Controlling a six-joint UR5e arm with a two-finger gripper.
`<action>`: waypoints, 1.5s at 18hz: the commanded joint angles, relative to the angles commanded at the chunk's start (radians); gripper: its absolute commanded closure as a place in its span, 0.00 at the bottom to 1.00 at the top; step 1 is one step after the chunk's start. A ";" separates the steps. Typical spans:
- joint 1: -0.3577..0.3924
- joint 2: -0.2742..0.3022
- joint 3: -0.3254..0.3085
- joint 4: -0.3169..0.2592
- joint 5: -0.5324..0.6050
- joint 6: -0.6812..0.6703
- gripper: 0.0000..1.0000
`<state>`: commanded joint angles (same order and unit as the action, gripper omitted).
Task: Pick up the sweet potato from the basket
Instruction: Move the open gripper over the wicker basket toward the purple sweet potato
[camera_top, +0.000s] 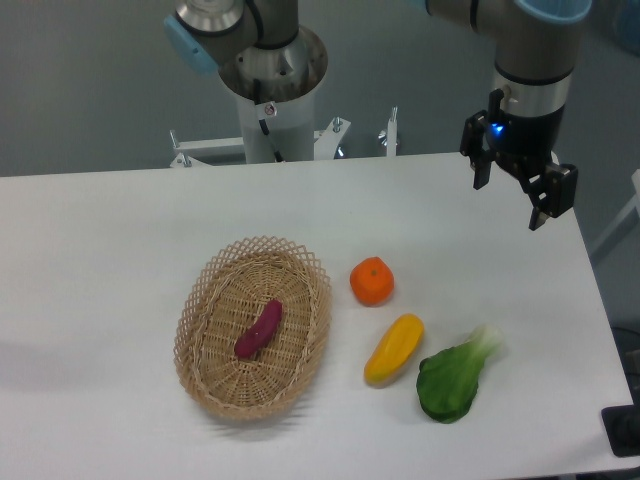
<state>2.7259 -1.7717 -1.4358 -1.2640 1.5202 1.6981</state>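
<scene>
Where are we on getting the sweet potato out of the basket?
Nothing looks done yet: the sweet potato lies inside the basket. Nothing is in hand: the gripper is open and empty, up near the table's far right edge, well away from the basket. Left to do: move over the basket, descend, close on the sweet potato and lift it out.

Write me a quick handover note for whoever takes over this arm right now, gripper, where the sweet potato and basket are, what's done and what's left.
Gripper: open, empty, raised over the table's far right side, well away from the basket.
Sweet potato: lying inside the basket, near its middle.
Beside the basket on the table: orange, yellow vegetable, leafy green.
Done: nothing yet.
Left: move over the basket, descend, grasp the sweet potato, lift it out.
</scene>
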 joint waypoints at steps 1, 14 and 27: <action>-0.002 0.000 -0.002 0.000 0.000 -0.002 0.00; -0.024 0.109 -0.189 0.093 -0.202 -0.516 0.00; -0.267 0.045 -0.340 0.192 -0.216 -0.799 0.00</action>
<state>2.4590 -1.7271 -1.7763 -1.0723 1.3039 0.8989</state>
